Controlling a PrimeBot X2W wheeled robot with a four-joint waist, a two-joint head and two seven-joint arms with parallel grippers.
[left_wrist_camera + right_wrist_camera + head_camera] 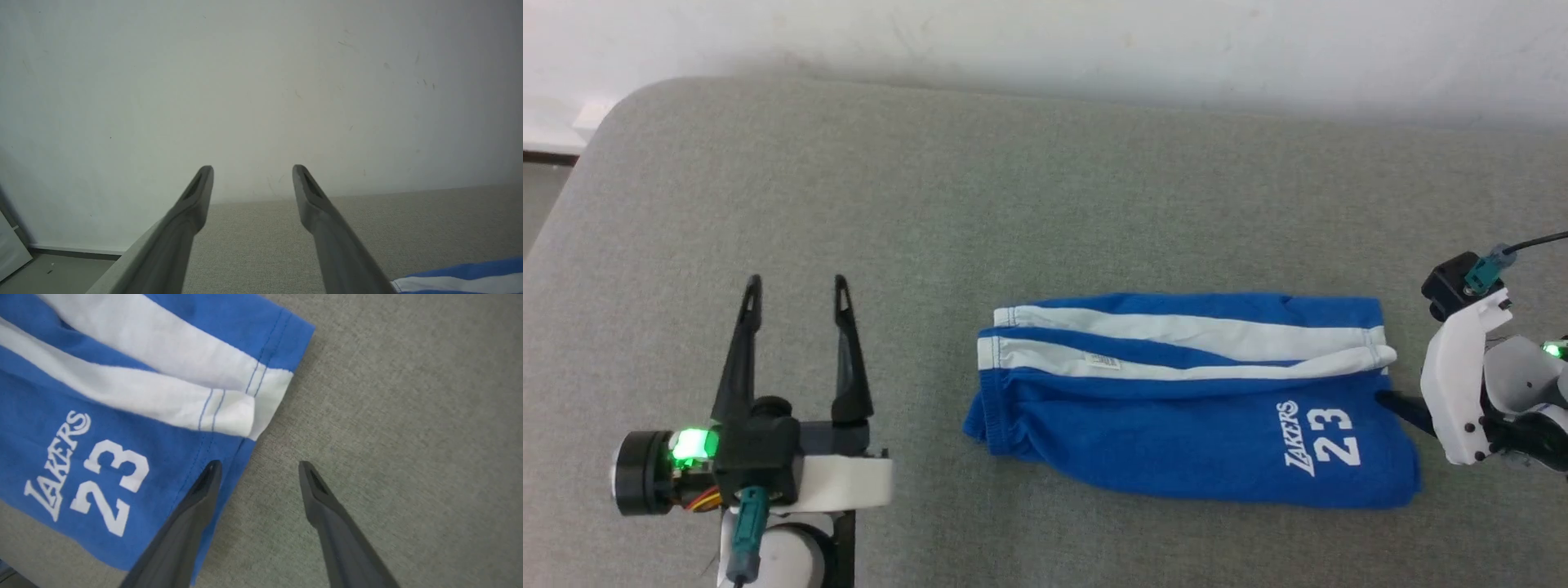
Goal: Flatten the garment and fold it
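Lying on the wide grey fabric-covered bench (pixel 1045 180), the bright blue soft basketball shorts with white side stripes (pixel 1176 433) sit right of centre. Their long axis runs left to right, waistband left and hems right. The jaws of the right gripper (pixel 257 469) stand spread at the hem end, one finger over the blue edge; this arm is nearer. The left gripper (pixel 796 286), jaws likewise spread and empty, hangs well left of the waistband.
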